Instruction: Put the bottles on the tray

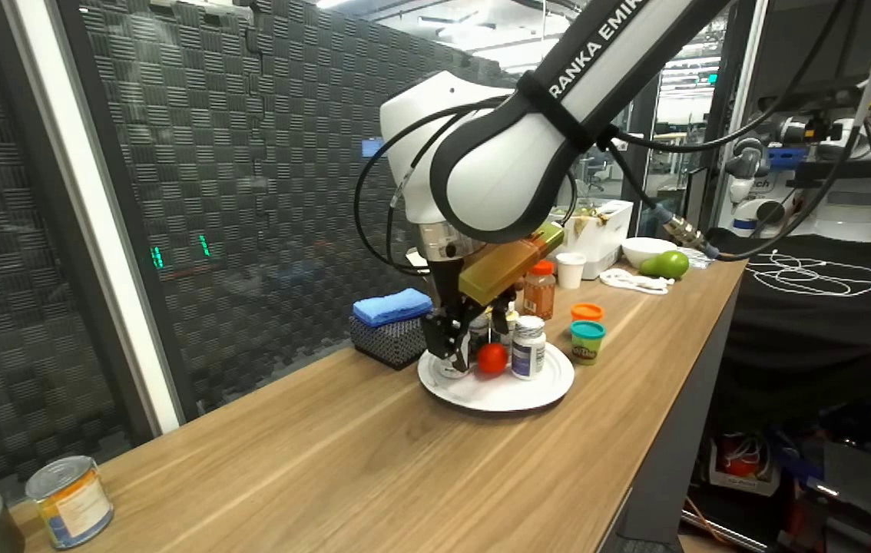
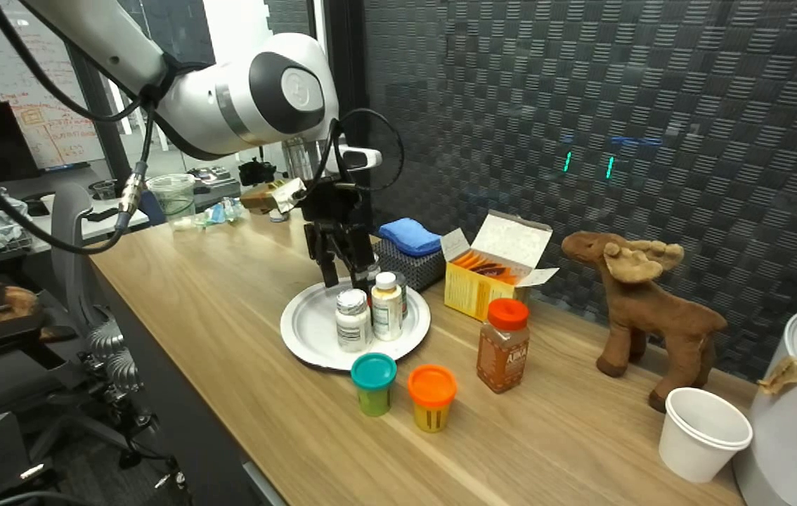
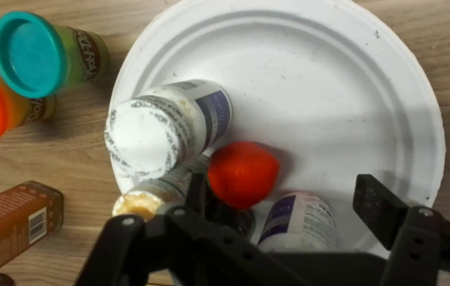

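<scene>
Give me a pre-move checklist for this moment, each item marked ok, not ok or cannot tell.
1. Black two-finger gripper open: ok.
2. White purple-labelled plastic bottle between the jaws, apart from both in the wrist view: ok.
3. Gripper clear of the dark cylindrical bottle: cannot tell, they overlap in view.
4. Only bottles on the round white plate: not ok, a glossy red ball lies there.
5. Brown jar with orange-red lid on the plate: not ok, it stands on the wooden table.
</scene>
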